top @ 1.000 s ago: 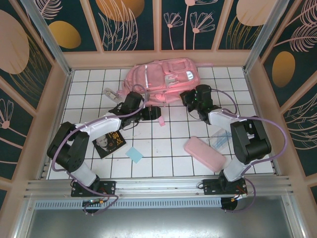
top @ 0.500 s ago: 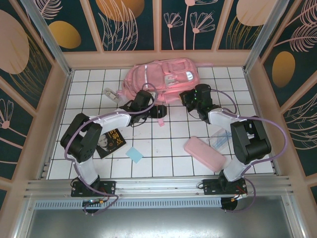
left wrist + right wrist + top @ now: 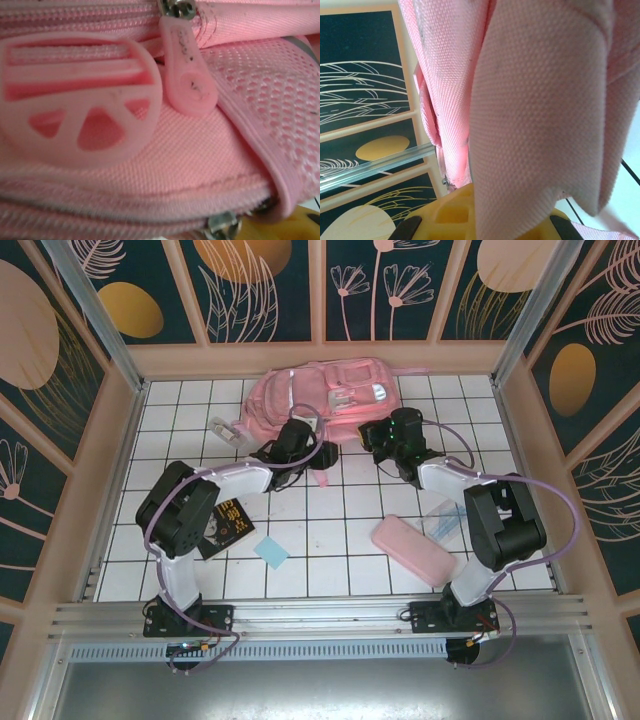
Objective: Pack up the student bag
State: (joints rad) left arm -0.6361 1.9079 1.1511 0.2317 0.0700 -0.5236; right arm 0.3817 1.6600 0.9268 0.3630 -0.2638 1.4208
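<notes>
Currently one student bag (image 3: 312, 390); right gripper (image 3: 376, 433) clamped on it; left gripper (image 3: 320, 453) unclear.

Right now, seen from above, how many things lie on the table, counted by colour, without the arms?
Pink: 2, the backpack and the pencil case
Black: 1, the book
Light blue: 1, the paper note
Clear: 1, the plastic piece
Pale grey: 1, a small thing left of the backpack, too small to name
Total: 6
</notes>
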